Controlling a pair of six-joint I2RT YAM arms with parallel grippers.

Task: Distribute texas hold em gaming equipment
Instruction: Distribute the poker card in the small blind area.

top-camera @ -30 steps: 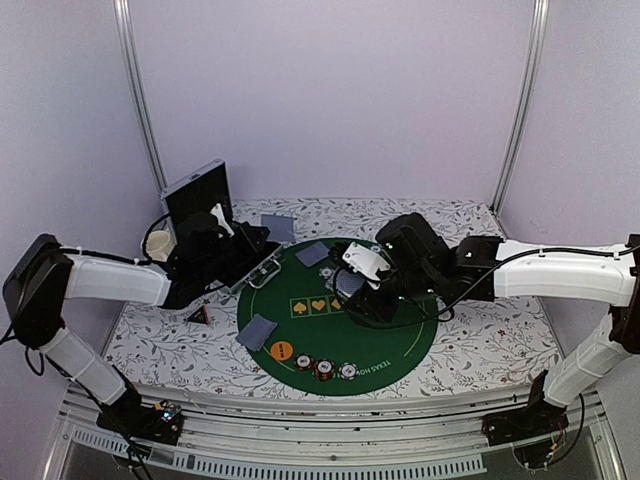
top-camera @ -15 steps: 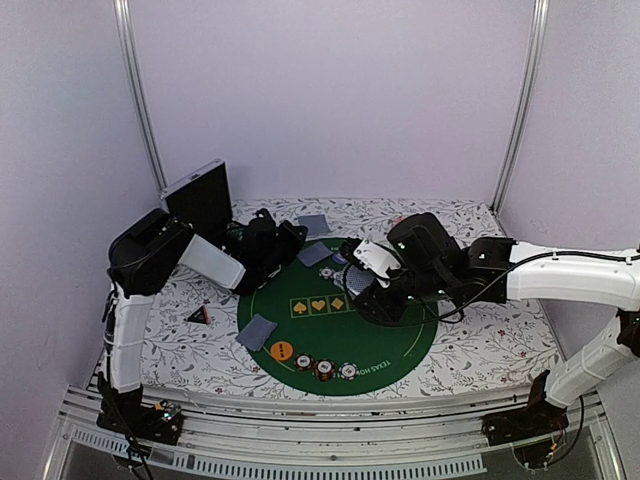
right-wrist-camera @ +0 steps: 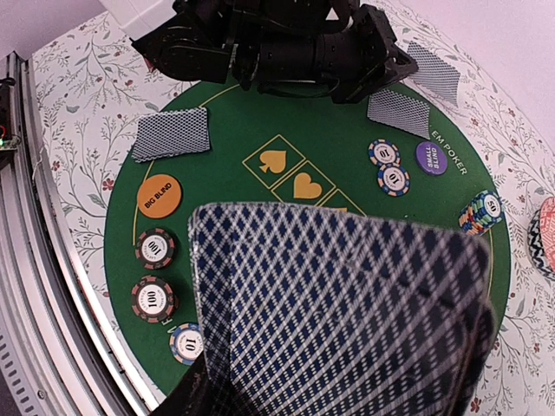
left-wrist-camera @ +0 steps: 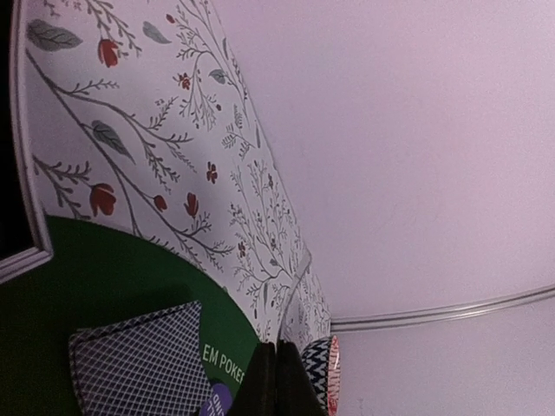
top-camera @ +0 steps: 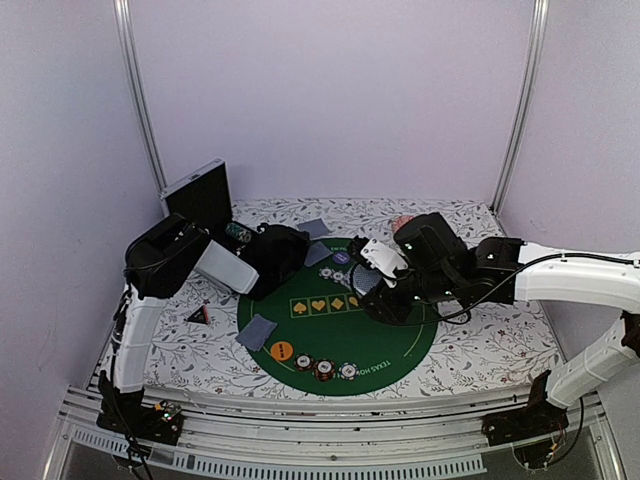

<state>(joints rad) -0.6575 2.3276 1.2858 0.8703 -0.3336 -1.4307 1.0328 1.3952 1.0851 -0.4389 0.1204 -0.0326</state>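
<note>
My right gripper [top-camera: 373, 290] is shut on a stack of blue-grey-backed playing cards [right-wrist-camera: 338, 303] and holds it above the green poker mat [top-camera: 400, 335]. My left gripper [top-camera: 300, 246] is shut, low over the mat's far left edge, beside a face-down card [left-wrist-camera: 139, 364] and the purple disc [left-wrist-camera: 217, 403]. Another card lies on the mat's left [top-camera: 262, 331], and my left gripper holds one past its far edge [top-camera: 314, 228]. The orange disc [right-wrist-camera: 160, 192] and three striped chips [right-wrist-camera: 156, 247] sit along the near rim. More chips [right-wrist-camera: 383, 153] and a chip stack [right-wrist-camera: 479, 212] lie farther off. The dark triangular marker [top-camera: 198, 315] lies left of the mat.
A black case [top-camera: 200, 195] stands open at the back left, behind my left arm. The pink patterned dish [top-camera: 400, 222] sits at the back, just past the mat's far edge. The floral tablecloth [top-camera: 490, 345] surrounds the mat.
My left arm has swung from the case at the left across to the mat's far edge. My right gripper has drifted slightly right with the cards.
</note>
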